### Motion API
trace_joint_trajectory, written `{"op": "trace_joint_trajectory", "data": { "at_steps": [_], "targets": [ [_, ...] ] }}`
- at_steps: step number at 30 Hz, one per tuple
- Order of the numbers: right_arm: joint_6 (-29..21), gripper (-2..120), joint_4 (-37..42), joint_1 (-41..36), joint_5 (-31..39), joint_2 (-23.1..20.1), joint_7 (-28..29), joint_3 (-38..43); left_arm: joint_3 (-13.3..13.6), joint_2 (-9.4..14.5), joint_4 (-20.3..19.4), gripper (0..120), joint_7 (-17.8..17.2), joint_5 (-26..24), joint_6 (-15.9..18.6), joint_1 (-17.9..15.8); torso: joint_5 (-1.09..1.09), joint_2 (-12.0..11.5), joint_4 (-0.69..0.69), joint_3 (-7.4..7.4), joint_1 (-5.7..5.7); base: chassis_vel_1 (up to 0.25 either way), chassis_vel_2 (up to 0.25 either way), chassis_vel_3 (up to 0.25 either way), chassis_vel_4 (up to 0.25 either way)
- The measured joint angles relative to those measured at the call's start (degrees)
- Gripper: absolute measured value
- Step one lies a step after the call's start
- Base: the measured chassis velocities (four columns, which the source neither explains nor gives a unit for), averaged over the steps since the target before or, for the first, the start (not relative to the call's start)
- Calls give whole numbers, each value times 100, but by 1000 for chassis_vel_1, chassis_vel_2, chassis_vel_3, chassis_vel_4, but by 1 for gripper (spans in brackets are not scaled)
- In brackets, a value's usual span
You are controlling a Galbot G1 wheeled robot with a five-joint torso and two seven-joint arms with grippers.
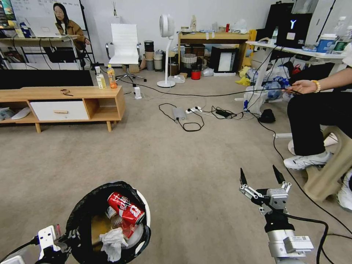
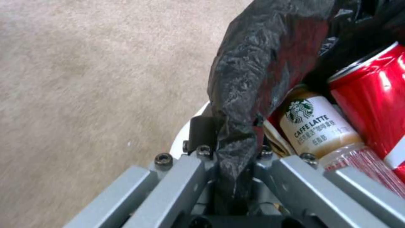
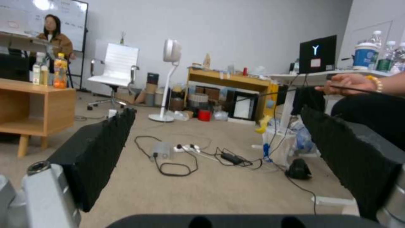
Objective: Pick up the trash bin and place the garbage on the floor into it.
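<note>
Gripping the bag-covered rim of the trash bin point(image 1: 110, 223) at the lower left of the head view, the left hand point(image 1: 60, 240) has its fingers point(image 2: 202, 129) pinched on the crinkled black plastic bag point(image 2: 253, 79). This small round white bin is held above the floor point(image 1: 183, 176), its white edge peeking out from under the liner. Inside lie a red soda can point(image 1: 126, 209), a crumpled white tissue point(image 1: 112, 242), a brown paper piece point(image 1: 99, 227) and a coffee bottle point(image 2: 316, 126) labelled caffe latte; the lower litter is hard to make out. At the lower right, the right hand point(image 1: 262, 178) hovers over bare carpet, its black fingers spread wide and empty. Farther back, cables and a power strip point(image 1: 192, 109) lie on the carpet.
</note>
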Motion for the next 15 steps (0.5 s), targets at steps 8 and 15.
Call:
{"op": "trace_joint_trajectory", "data": {
  "at_steps": [8,15],
  "targets": [
    [12,100,-47,33,-3,1,15,-12,9,0,40,2,0,0,-10,-18,-1,0,0,0,0,-194,208,197,-198],
    [49,100,-57,46,47,-36,23,-41,13,0,41,2,-1,0,-12,-16,0,0,0,1,1,-162,150,151,-131]
  ]
}}
